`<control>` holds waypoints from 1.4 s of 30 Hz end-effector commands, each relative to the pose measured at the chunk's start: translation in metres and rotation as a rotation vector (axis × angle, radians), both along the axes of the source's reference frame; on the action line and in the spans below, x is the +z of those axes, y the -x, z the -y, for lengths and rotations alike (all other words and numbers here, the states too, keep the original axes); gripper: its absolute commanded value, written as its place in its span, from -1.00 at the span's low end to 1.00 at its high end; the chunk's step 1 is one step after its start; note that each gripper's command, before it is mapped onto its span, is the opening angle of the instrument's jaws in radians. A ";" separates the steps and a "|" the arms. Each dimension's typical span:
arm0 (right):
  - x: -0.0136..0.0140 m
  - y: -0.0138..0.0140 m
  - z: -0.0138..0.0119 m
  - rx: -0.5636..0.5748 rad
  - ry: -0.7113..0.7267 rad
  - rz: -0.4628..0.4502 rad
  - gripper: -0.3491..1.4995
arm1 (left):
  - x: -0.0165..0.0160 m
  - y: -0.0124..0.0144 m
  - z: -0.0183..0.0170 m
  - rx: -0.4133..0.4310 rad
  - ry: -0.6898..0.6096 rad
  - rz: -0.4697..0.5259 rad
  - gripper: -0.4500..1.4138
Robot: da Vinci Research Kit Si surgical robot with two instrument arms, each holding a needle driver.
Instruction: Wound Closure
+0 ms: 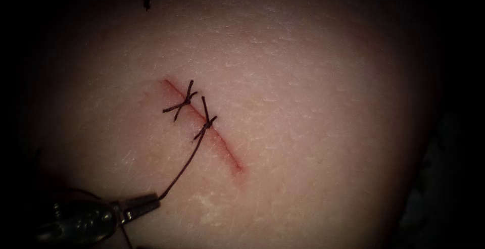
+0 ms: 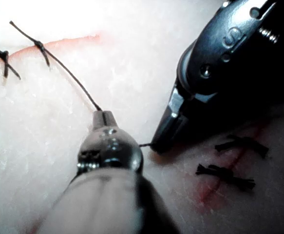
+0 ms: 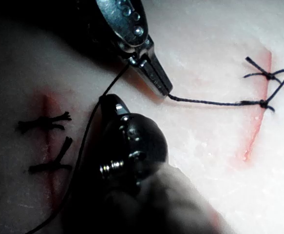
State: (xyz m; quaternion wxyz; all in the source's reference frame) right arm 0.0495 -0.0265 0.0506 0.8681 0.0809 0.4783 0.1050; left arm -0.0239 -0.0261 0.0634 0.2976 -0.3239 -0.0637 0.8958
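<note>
The cut (image 1: 225, 150) runs diagonally across the tissue (image 1: 313, 102), with two knotted stitches (image 1: 186, 99) over its upper half. From the lower knot (image 1: 207, 122) a dark thread (image 1: 184, 168) runs down and left into my left tool (image 1: 154, 202), which is shut on it left of the cut. The left wrist view has those jaws (image 2: 103, 116) gripping the thread (image 2: 68, 75) tautly. Close beside them is my right tool (image 2: 160, 141), its jaws together with a short length of thread meeting their tip. In the right wrist view the thread (image 3: 85, 131) trails past my right tool (image 3: 107, 100).
A second, older cut (image 2: 229, 165) with two trimmed stitches lies near both tools in the wrist views. A small dark scrap of thread (image 1: 147, 0) lies on the tissue far above the wound. The lower end of the cut (image 1: 237, 167) is reddened and unstitched.
</note>
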 end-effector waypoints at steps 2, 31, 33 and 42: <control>0.0006 -0.0009 0.0007 -0.002 -0.002 -0.003 -1.00 | 0.0004 0.0000 0.0005 0.004 0.010 0.008 -1.00; -0.0034 0.0047 -0.0101 0.069 0.232 0.099 0.63 | -0.0053 -0.0003 -0.0039 -0.012 0.113 0.076 -1.00; -0.0033 0.0047 -0.0103 0.058 0.257 0.108 0.60 | -0.0056 -0.0003 -0.0040 -0.013 0.109 0.078 -1.00; -0.0020 0.0036 -0.0133 0.054 0.422 0.140 0.56 | -0.0064 -0.0001 -0.0042 -0.012 0.104 0.079 -1.00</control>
